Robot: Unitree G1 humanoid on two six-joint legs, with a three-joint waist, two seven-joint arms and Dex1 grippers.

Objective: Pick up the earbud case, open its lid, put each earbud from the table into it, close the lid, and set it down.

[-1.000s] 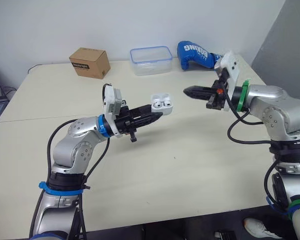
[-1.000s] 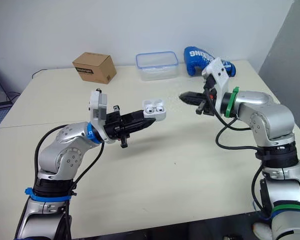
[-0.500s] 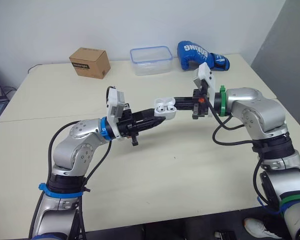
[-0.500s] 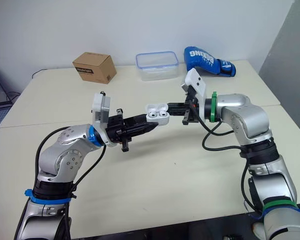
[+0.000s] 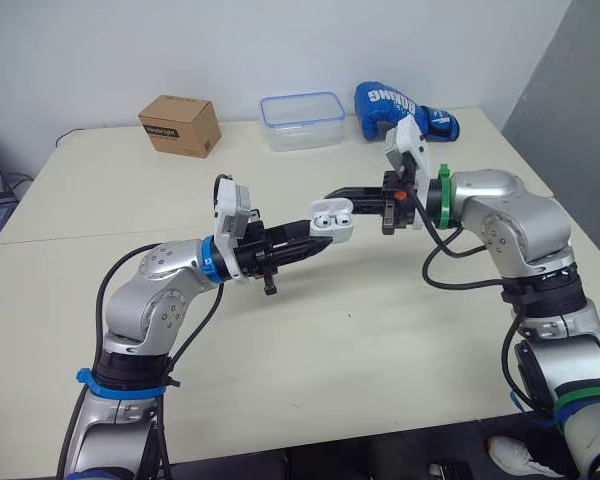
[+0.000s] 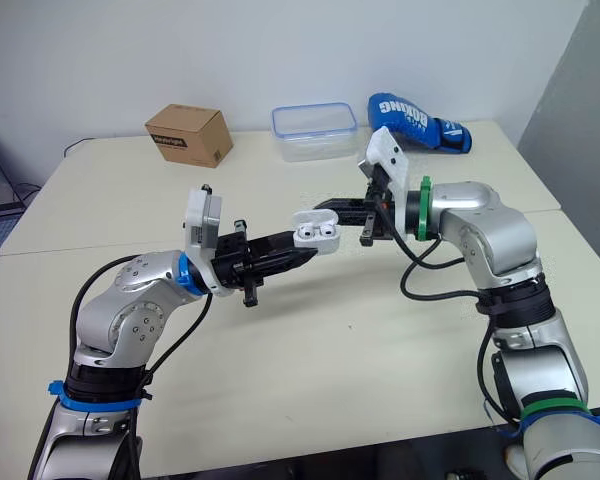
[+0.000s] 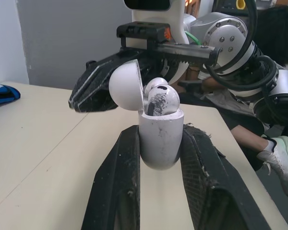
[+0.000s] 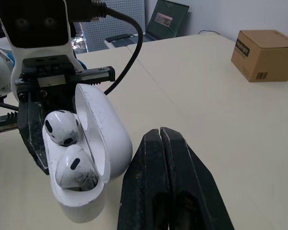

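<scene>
Above the tabletop (image 5: 380, 330), the left jaws are clamping the earbud case (image 7: 159, 139) by its base; the right jaws, pressed together, are hovering just behind its open lid (image 7: 126, 87). Both earbuds (image 7: 161, 98) are sitting inside. Light, slippery plastic is probably wanting a gentle push on the lid's back.

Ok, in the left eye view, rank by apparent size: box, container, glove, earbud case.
1. Glove, container and box: too alike to rank.
2. Case: clearly smallest, though nearest the camera.
</scene>
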